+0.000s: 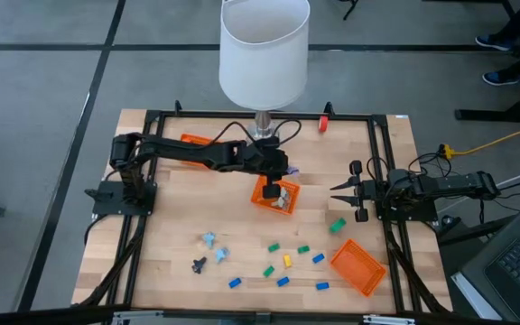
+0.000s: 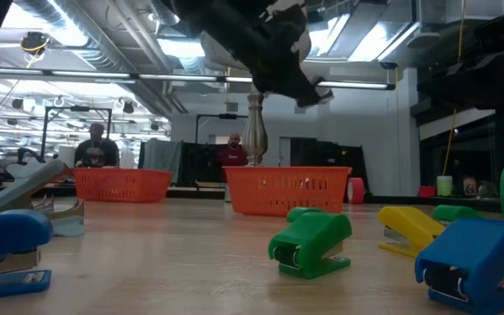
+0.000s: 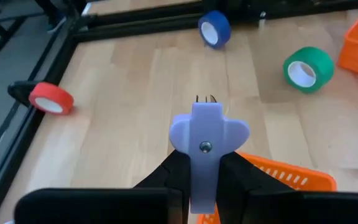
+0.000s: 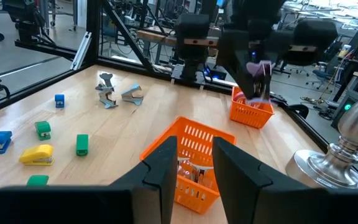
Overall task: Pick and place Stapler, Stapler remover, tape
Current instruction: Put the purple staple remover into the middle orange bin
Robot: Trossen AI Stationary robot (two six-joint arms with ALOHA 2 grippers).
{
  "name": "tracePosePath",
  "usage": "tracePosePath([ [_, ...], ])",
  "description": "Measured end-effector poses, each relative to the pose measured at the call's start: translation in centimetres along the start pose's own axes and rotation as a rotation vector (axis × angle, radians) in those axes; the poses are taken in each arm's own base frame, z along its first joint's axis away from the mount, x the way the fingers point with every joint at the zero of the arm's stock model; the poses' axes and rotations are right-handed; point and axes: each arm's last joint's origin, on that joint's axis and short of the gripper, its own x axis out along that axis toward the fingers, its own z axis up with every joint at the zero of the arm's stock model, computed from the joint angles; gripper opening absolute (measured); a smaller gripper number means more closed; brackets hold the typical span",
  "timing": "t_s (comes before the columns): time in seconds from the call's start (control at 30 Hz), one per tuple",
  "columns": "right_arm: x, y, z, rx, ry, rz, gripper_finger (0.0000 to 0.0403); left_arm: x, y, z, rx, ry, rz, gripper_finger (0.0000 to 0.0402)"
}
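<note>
Pale wood-plank tabletop (image 1: 179, 226), smooth w/ visible seams, boxed in by a black metal frame; grey floor around it.

Near edge: small glossy plastic staplers (image 1: 284, 260) scattered, blue, green, one yellow, chunky & rounded. Orange plastic basket (image 1: 357, 267) w/ slotted walls lies tilted near the near-right corner. Pale silvery staple removers (image 1: 211, 242) sit near-left of centre, one dark one beside them.

Centre: 2nd orange slotted basket (image 1: 275, 195), pale bits inside. Left gripper (image 1: 276, 170) hangs just above it, jaws clamped on a lavender stapler remover (image 3: 205, 140), flat winged plastic body w/ a metal rivet & thin metal claws at the tip. Green tape roll (image 3: 307, 68) & blue tape roll (image 3: 214, 28) lie toward the right edge.

Right gripper (image 1: 337, 191) waits by the right edge; its jaws are a little apart.

Far edge: 3rd orange basket (image 1: 194, 141) at far left, red tape roll (image 1: 323, 123) on the frame, a lamp w/ turned metal base (image 1: 264, 126) & white drum shade (image 1: 264, 50).

Beyond: open workshop, ceiling strip lights, people at benches. No readable writing.
</note>
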Motion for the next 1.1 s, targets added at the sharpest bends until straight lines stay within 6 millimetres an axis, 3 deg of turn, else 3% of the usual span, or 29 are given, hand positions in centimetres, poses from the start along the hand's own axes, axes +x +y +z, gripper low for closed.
tracePosePath([
  [0.2, 0.0, 0.0, 0.0, 0.000, -0.001, 0.000, 0.0106, 0.8, -0.1, -0.6, -0.030, 0.033, 0.025, 0.0043],
  [0.5, 0.0, 0.0, 0.0, 0.000, 0.001, 0.000, 0.0106, 0.8, 0.1, -0.8, -0.182, 0.058, 0.098, 0.0040],
  [1.1, 0.0, 0.0, 0.0, 0.000, 0.001, 0.000, 0.0106, 0.6, 0.3, -2.0, -0.328, 0.165, 0.208, 0.0040],
])
